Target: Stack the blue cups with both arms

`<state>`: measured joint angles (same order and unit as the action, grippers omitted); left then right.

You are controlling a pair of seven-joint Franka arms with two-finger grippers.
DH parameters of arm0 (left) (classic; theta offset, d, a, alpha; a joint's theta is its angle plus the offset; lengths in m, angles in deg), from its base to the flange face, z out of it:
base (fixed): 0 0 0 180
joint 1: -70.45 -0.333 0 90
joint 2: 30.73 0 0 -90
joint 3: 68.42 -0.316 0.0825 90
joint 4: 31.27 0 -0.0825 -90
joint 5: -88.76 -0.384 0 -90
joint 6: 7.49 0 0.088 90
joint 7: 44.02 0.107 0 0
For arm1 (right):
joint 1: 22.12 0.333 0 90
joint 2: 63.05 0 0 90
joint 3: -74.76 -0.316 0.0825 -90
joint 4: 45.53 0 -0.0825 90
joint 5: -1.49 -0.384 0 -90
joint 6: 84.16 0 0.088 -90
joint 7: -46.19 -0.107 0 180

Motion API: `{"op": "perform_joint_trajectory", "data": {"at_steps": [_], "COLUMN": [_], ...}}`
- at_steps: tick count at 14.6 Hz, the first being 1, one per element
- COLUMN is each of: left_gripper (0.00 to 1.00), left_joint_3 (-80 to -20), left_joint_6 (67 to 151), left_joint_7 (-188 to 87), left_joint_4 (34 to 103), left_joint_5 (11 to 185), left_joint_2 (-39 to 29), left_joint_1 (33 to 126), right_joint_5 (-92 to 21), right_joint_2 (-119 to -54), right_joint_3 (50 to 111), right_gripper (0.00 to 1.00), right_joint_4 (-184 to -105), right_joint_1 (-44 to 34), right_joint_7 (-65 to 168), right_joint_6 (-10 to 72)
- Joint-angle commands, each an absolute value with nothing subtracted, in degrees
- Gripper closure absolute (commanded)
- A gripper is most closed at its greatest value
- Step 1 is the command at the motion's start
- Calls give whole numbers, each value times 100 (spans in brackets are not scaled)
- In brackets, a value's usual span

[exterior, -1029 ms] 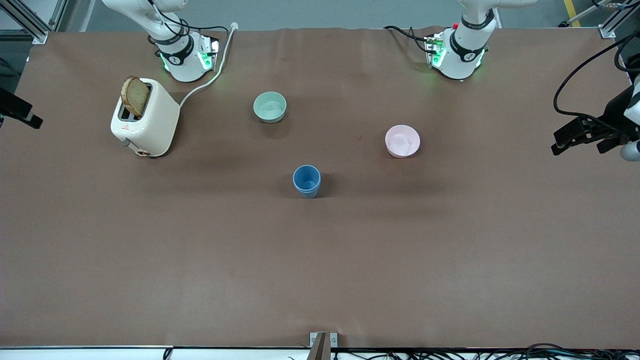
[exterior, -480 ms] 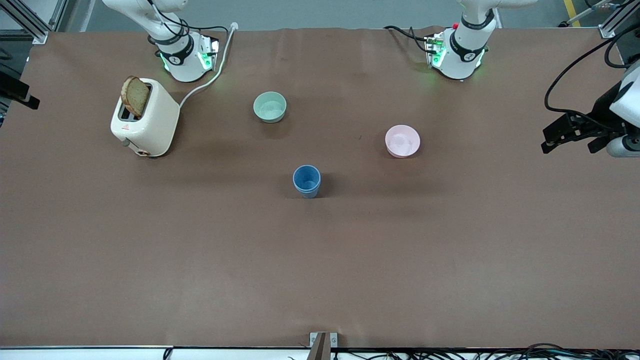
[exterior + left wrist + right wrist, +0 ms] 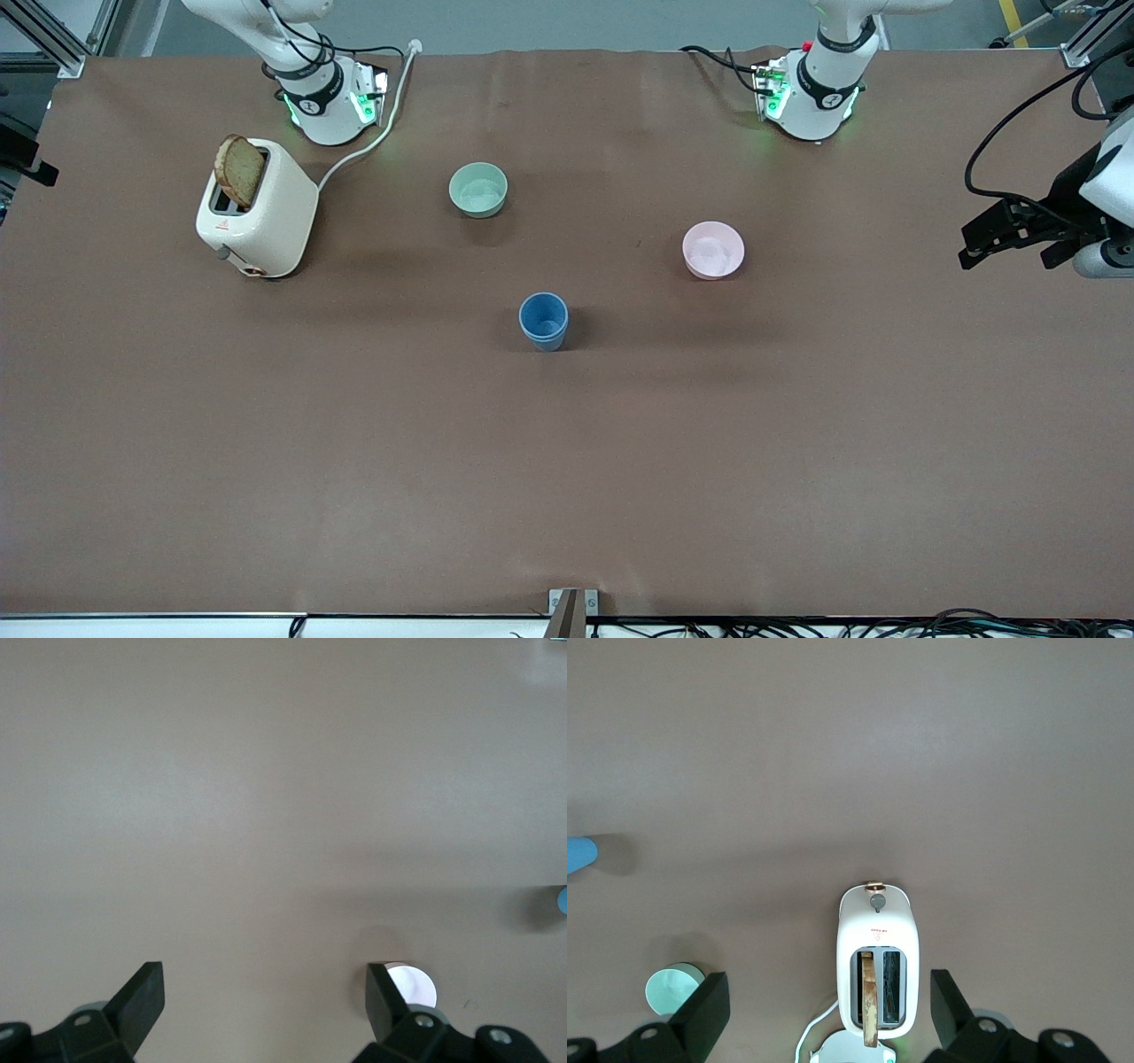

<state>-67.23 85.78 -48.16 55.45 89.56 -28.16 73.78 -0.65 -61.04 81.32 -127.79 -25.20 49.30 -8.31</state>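
The blue cups (image 3: 543,321) stand upright mid-table as one stack, one nested in the other, with two rims showing. A sliver of them shows in the left wrist view (image 3: 562,898) and in the right wrist view (image 3: 579,853). My left gripper (image 3: 974,250) hangs open and empty over the left arm's end of the table, well apart from the cups; its wrist view (image 3: 264,992) shows bare table between the fingers. My right gripper (image 3: 830,1001) is open and empty, high over the right arm's end; only a dark part of it (image 3: 27,159) shows at the front view's edge.
A pink bowl (image 3: 713,250) sits between the cups and the left arm's base. A mint-green bowl (image 3: 478,189) sits farther from the front camera than the cups. A cream toaster (image 3: 257,208) with a bread slice and its white cable stands near the right arm's base.
The left gripper shifted a little toward the table's middle, then held still. The right gripper drew farther off the front view's edge. The cups and bowls have not moved.
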Motion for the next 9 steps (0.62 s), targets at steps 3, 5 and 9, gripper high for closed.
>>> {"op": "perform_joint_trajectory", "data": {"at_steps": [3,5,9], "left_gripper": [0,0,0], "left_joint_3": [-6701,-6701,-6701], "left_joint_6": [8480,8480,8480], "left_joint_7": [-4824,-4824,-4824], "left_joint_4": [5486,5486,5486], "left_joint_5": [8911,8911,8911], "left_joint_2": [-2836,-2836,-2836], "left_joint_1": [7388,7371,7379], "right_joint_5": [9,17,0], "right_joint_2": [-6076,-6076,-6085], "right_joint_3": [8004,7995,7986], "right_gripper": [0,0,0], "right_joint_4": [-12771,-12745,-12745], "right_joint_1": [-2617,-2590,-2581], "right_joint_7": [5006,4980,4988], "right_joint_6": [-831,-831,-726]}}
